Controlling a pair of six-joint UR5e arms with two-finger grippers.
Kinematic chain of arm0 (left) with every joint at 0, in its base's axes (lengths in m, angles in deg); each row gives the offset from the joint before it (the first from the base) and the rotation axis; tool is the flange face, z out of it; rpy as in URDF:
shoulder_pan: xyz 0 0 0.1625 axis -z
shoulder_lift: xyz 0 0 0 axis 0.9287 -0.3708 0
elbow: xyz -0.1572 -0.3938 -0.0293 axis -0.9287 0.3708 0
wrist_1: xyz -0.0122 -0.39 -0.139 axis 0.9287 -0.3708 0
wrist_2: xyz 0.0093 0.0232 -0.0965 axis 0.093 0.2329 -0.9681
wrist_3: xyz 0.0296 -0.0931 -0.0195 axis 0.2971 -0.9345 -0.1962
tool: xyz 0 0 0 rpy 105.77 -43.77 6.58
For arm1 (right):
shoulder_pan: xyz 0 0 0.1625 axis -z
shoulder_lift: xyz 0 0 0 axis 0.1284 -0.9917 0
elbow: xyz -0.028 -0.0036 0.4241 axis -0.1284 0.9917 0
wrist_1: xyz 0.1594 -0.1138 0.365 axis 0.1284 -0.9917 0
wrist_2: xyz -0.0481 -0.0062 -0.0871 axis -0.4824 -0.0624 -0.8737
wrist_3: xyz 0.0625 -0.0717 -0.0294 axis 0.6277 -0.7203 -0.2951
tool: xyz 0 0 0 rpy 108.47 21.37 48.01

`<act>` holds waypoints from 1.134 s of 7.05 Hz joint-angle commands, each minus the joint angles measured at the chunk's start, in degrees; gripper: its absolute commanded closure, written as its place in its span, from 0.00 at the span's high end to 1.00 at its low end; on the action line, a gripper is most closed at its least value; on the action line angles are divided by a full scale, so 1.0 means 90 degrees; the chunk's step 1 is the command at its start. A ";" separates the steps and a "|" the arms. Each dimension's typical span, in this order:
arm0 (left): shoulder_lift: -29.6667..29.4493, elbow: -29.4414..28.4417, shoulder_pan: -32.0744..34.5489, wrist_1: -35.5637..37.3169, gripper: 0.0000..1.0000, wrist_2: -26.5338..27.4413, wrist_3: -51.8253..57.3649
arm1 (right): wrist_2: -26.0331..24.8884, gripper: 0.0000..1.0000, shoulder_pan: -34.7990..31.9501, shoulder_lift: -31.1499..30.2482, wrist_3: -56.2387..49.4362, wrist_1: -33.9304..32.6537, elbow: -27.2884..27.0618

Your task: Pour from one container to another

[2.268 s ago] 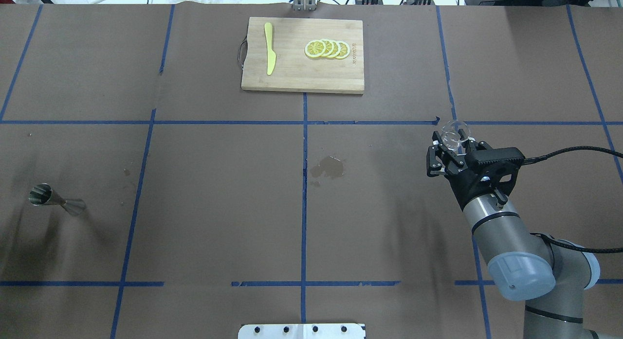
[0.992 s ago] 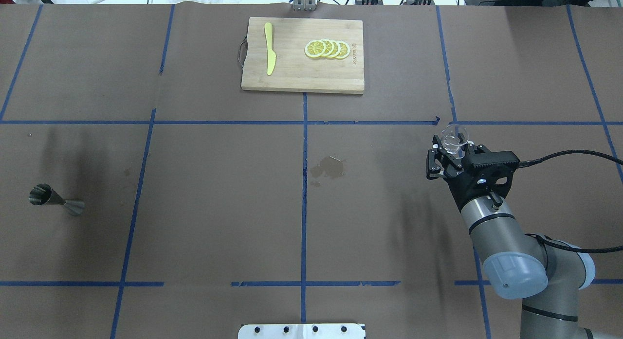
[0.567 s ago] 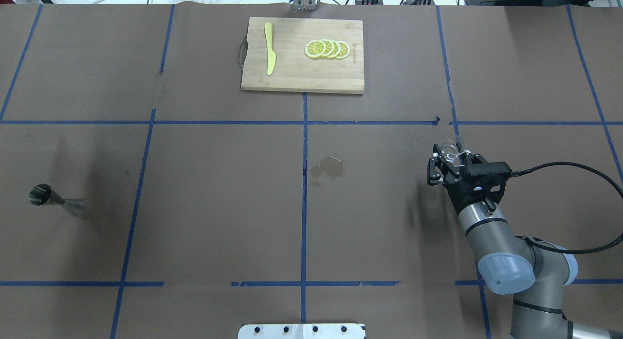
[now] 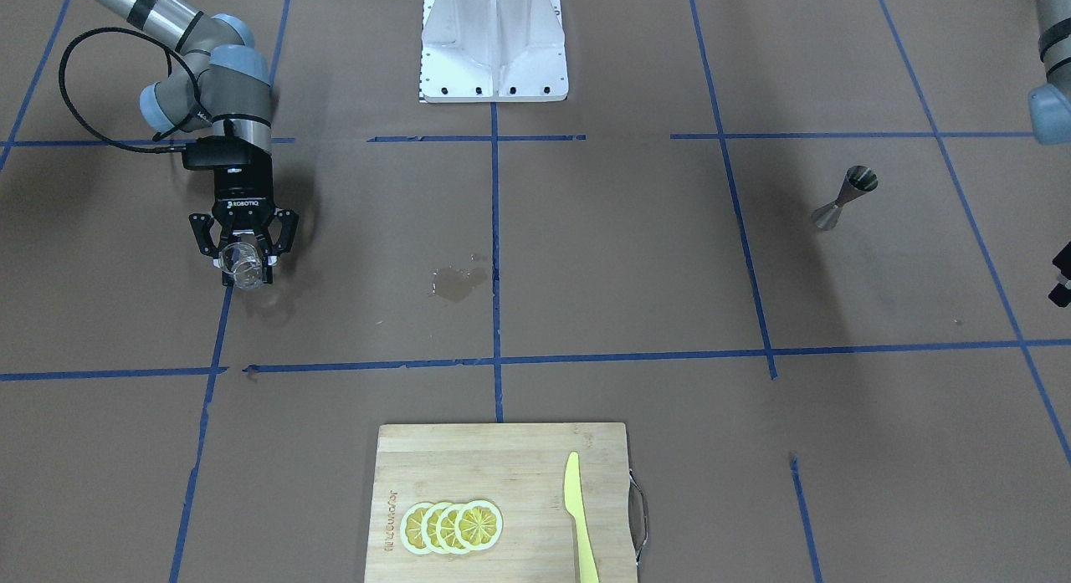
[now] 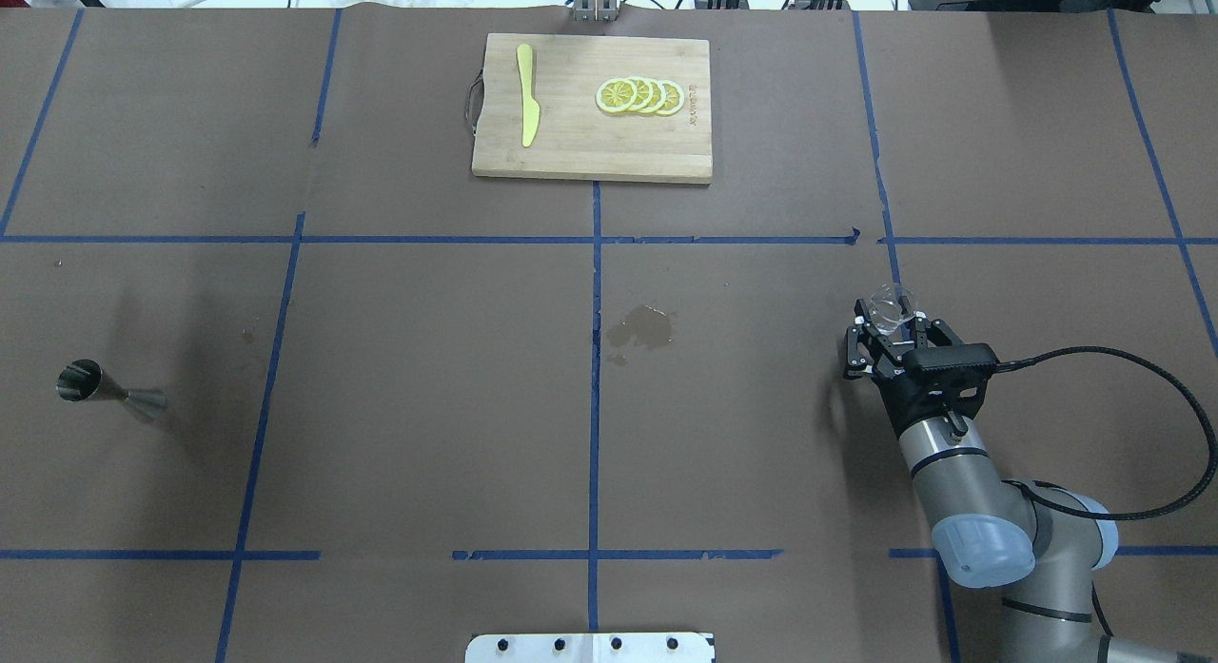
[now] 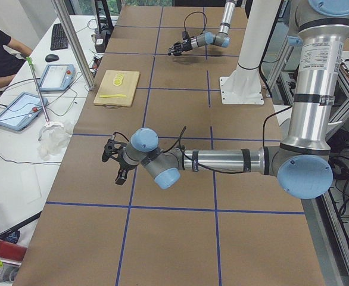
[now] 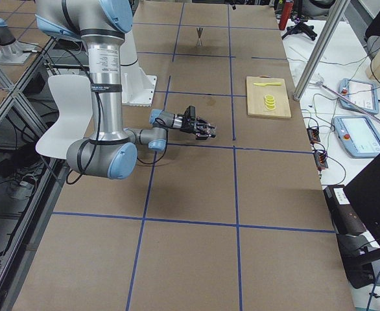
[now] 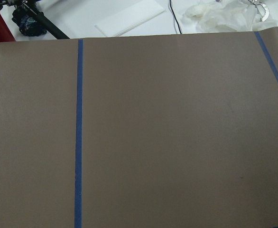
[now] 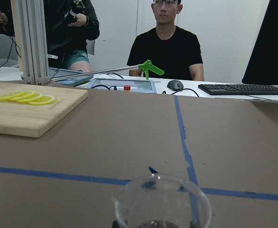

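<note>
The brown surface fills the overhead view. At its lower right the right pincer is closed around the glass cup, which sits upright. The left pincer is open. The jigger stands at the far left edge, well apart from the cup. The carry across likely calls for a level wrist and slow travel.

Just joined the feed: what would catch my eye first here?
The right gripper grips the clear glass cup over on the right; the steel jigger stands alone far off on the left. A wet-looking stain marks the middle, with a cutting board of lemon slices beyond.
</note>
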 commanded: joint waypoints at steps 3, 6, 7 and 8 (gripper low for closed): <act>-0.0005 0.0041 0.0022 0.0003 1.00 -0.0011 -0.0025 | -0.0043 0.00 0.0105 -0.0058 -0.0063 0.0006 0.0225; 0.0015 0.0099 0.0042 -0.0006 1.00 0.0008 -0.0035 | -0.0023 0.00 0.0164 -0.0058 -0.0063 0.0006 0.0226; 0.0015 0.0109 0.0042 -0.0006 1.00 0.0018 -0.0035 | -0.0023 0.00 0.0164 -0.0058 -0.0044 0.0006 0.0207; 0.0015 0.0138 0.0052 -0.0006 1.00 0.0028 -0.0045 | -0.0033 0.20 0.0174 -0.0058 0.0034 0.0016 0.0197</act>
